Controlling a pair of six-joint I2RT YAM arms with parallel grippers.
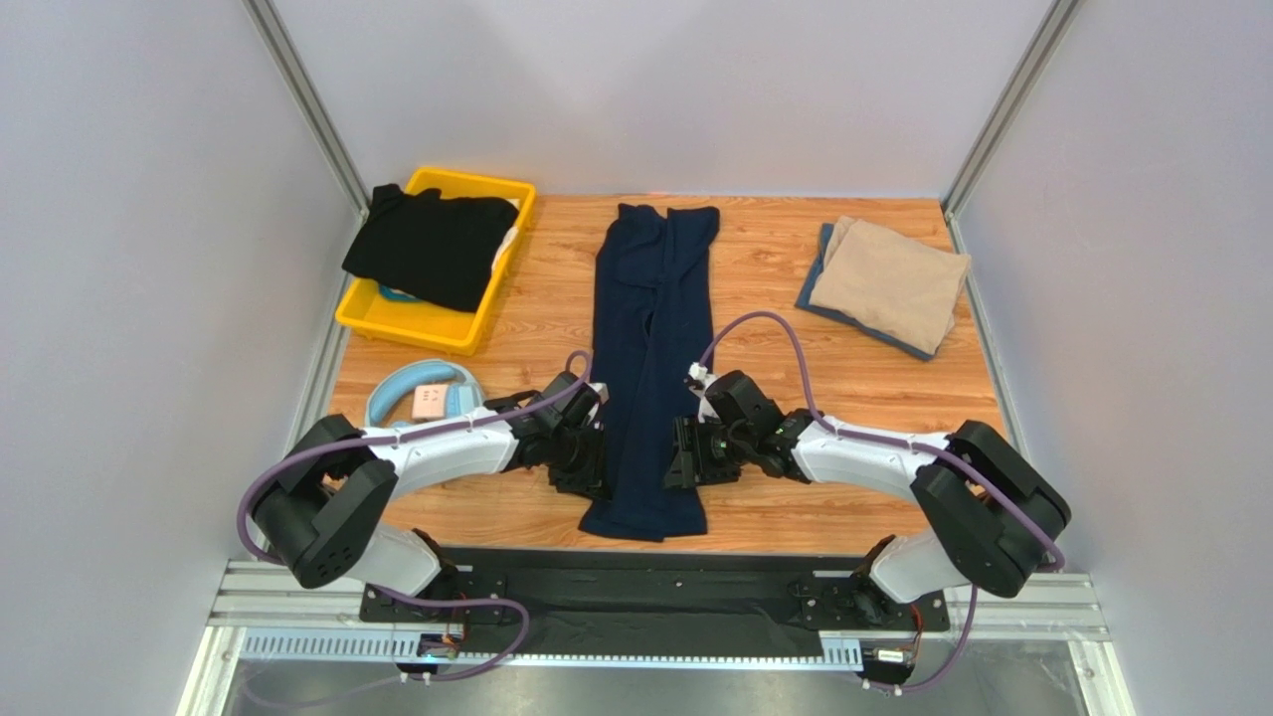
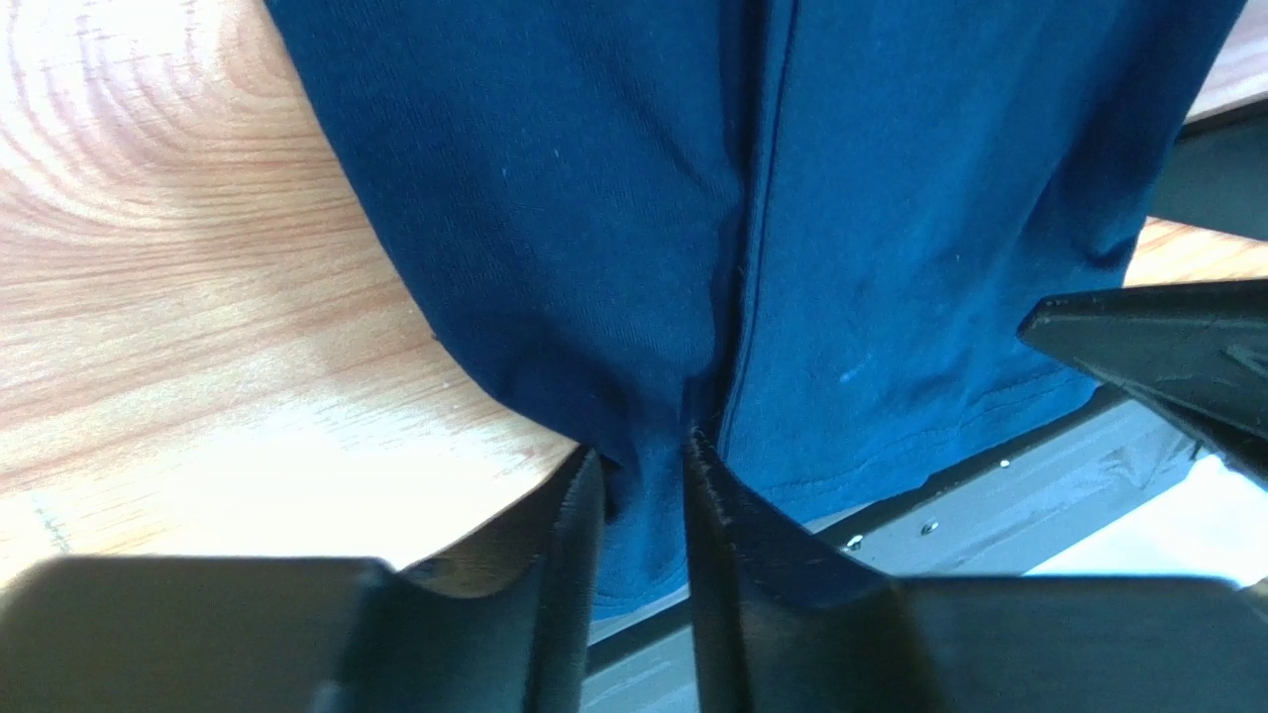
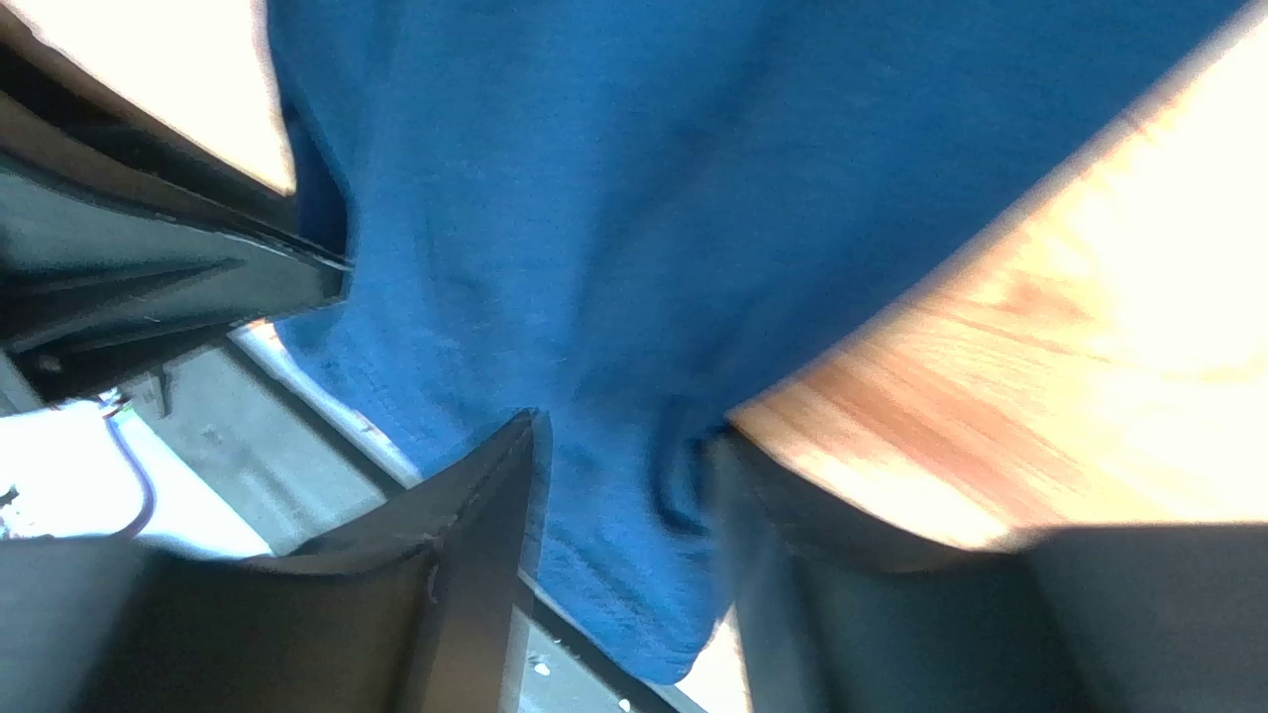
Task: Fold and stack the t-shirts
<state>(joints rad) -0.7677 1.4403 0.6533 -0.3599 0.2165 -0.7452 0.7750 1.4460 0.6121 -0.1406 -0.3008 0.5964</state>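
Observation:
The dark navy t-shirt (image 1: 650, 343) lies as a long narrow strip down the middle of the wooden table (image 1: 852, 373). My left gripper (image 1: 587, 466) is at the strip's left edge near its near end. In the left wrist view it (image 2: 643, 453) is closing on a puckered fold of the navy cloth (image 2: 670, 193). My right gripper (image 1: 688, 455) is at the opposite edge. Its jaws (image 3: 625, 446) stand apart astride the navy hem (image 3: 670, 223), which bunches against one finger. A folded tan t-shirt (image 1: 892, 281) rests at the back right. A black t-shirt (image 1: 431, 246) drapes over the yellow bin (image 1: 366, 316).
Light blue headphones (image 1: 426, 391) lie just behind my left arm. A dark blue-grey layer (image 1: 819, 287) shows under the tan shirt. The near end of the navy strip hangs close to the black base rail (image 1: 643, 575). Grey walls enclose the table on three sides.

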